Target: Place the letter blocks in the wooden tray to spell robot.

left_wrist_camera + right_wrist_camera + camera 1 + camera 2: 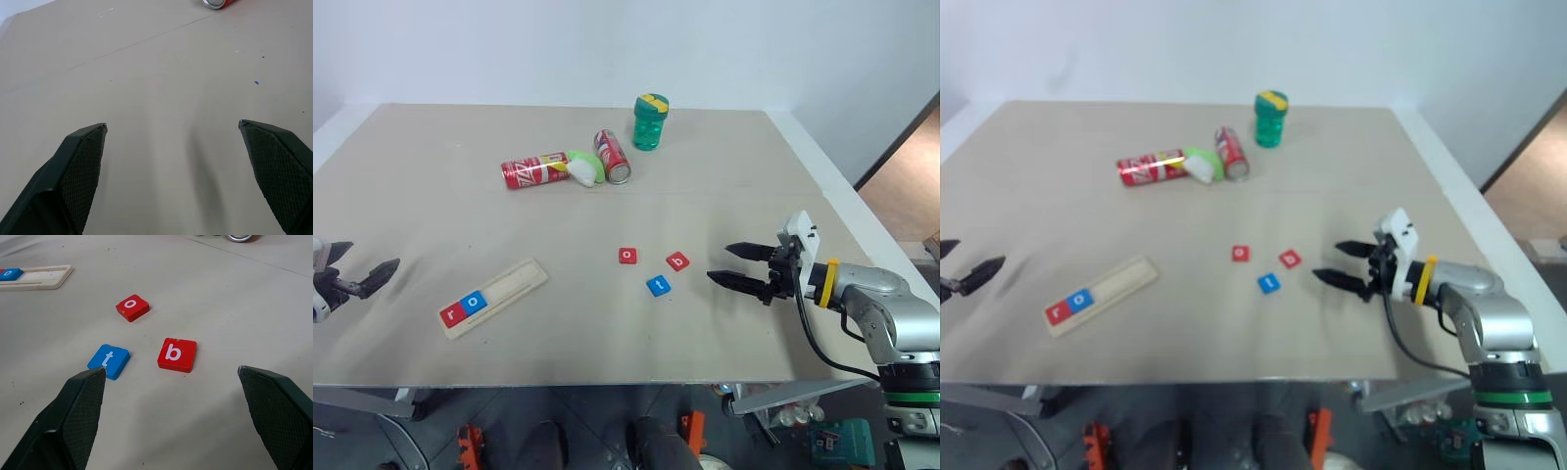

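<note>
Letter blocks sat in two groups on the beige surface (431, 323). At far left the left tool (360, 274) hovered with its fingers spread wide, holding nothing. Next came the wooden tray (514, 282), lying at a slant, with a red "r" block (452, 314) and a blue "o" block (476, 303) side by side at its near end. Further right lay three loose blocks: a red "o" (627, 256), a blue "t" (658, 286) and a red "b" (677, 260). Just right of them, the right tool (735, 266) hung spread and empty.
</note>
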Controlling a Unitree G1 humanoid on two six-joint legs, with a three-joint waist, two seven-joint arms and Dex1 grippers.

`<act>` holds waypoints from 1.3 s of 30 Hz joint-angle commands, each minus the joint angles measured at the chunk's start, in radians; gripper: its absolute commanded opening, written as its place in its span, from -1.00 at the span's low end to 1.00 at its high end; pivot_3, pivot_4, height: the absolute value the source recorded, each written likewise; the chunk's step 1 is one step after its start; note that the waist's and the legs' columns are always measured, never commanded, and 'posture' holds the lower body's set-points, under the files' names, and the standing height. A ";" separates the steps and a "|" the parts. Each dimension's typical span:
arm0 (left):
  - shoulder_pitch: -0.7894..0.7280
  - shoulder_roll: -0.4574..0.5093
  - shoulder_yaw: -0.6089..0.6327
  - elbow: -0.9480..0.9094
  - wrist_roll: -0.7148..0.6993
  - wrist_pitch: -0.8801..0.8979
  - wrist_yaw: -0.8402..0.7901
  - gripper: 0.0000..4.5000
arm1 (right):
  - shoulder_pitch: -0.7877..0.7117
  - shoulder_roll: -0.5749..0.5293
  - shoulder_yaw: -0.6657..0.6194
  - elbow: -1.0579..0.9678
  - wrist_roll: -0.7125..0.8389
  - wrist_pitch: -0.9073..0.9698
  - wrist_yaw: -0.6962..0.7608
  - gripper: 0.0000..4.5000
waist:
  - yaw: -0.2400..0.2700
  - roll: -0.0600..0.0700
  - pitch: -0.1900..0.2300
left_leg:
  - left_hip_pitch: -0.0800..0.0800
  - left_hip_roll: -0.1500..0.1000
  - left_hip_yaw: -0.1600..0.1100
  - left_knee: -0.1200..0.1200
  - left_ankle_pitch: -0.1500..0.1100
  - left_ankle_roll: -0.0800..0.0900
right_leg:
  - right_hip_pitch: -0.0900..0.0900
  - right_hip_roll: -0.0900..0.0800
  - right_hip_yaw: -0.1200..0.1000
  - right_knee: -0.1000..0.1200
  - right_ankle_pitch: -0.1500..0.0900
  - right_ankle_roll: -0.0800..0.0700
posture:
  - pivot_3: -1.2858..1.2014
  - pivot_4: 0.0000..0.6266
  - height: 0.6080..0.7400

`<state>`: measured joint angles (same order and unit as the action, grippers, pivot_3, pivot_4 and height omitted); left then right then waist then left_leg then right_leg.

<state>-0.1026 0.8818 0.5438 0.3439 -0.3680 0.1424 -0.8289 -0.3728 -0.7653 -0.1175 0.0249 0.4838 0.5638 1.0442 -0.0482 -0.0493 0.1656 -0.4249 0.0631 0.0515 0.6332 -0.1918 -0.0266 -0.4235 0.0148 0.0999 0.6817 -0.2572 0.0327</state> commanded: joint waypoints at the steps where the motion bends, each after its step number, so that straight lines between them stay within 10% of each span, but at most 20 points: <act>1: -0.016 -0.003 -0.005 -0.029 -0.002 -0.012 0.013 1.00 | 0.004 0.001 -0.009 -0.020 -0.011 -0.034 -0.008 0.97 | 0.000 0.000 0.000 | 0.000 0.000 0.000 0.000 0.000 0.000 | 0.000 0.000 0.000 0.000 0.000 0.000 | 0.03 -0.52 1.00; 24: 0.035 0.004 -0.230 -0.505 -0.135 0.343 -0.124 1.00 | -0.086 0.061 0.081 0.021 -0.075 -0.145 0.022 0.97 | -0.002 0.001 0.000 | 0.000 -0.001 0.000 0.001 0.000 0.000 | 0.001 0.000 0.001 0.000 0.000 0.001 | 0.03 -0.52 1.00; 39: -0.078 0.004 -0.433 -0.368 0.035 0.254 -0.180 1.00 | -0.198 0.164 0.174 -0.016 -0.038 -0.170 0.134 0.97 | 0.000 0.001 0.001 | 0.000 0.000 -0.001 0.001 0.000 0.000 | 0.000 0.002 0.001 0.001 0.001 0.000 | 0.03 -0.52 1.00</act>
<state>-0.1635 0.8793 0.1029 -0.0248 -0.3430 0.4215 -1.0065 -0.5541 -0.6019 0.0655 0.0372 0.4441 0.4091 1.1689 -0.0479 -0.0479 0.1664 -0.4248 0.0631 0.0507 0.6344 -0.1917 -0.0265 -0.4230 0.0166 0.1003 0.6823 -0.2566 0.0326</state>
